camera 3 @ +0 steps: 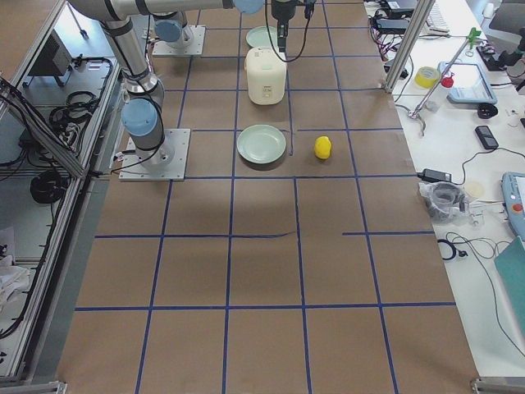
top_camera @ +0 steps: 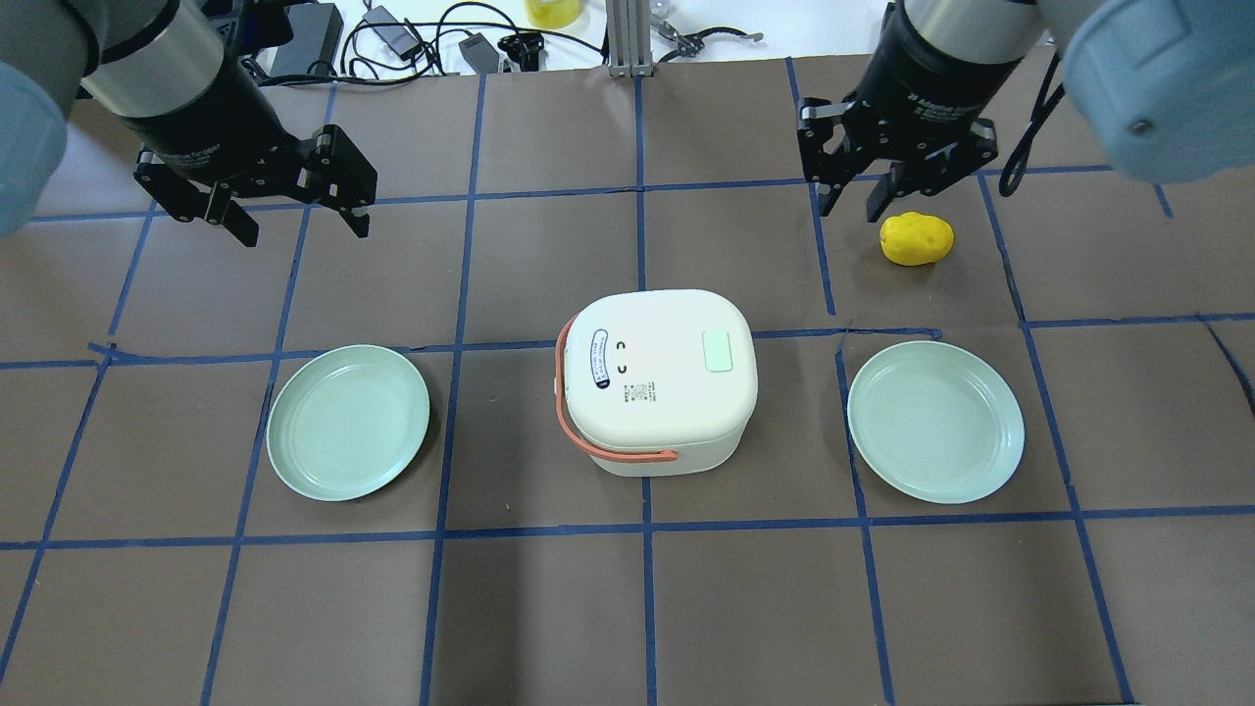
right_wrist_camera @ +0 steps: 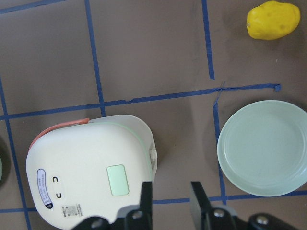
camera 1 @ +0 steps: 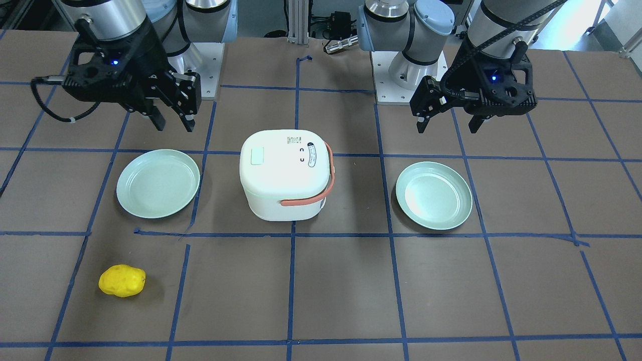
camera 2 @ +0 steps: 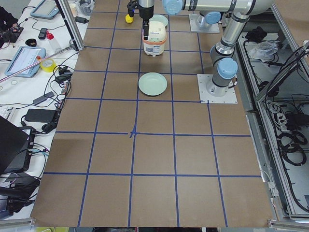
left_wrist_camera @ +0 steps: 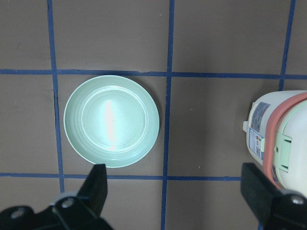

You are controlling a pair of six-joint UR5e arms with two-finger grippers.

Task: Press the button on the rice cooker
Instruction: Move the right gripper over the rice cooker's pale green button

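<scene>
Sitting at table [top_camera: 549,608] centre: white rice cooker [top_camera: 657,378], salmon handle [top_camera: 564,412], pale-green lid button [top_camera: 718,350]; label [top_camera: 598,361] print unreadable. Left gripper [top_camera: 302,231] spread wide, right gripper [top_camera: 850,211] narrowly parted.

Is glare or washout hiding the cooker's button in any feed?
Front-facing: the lid of the rice cooker is blown out near white, yet the pale green button still shows. Overhead and right wrist: evenly lit, button sharp. Left wrist: a glare streak on the plate; the cooker is cut at the frame edge, button unseen.
</scene>
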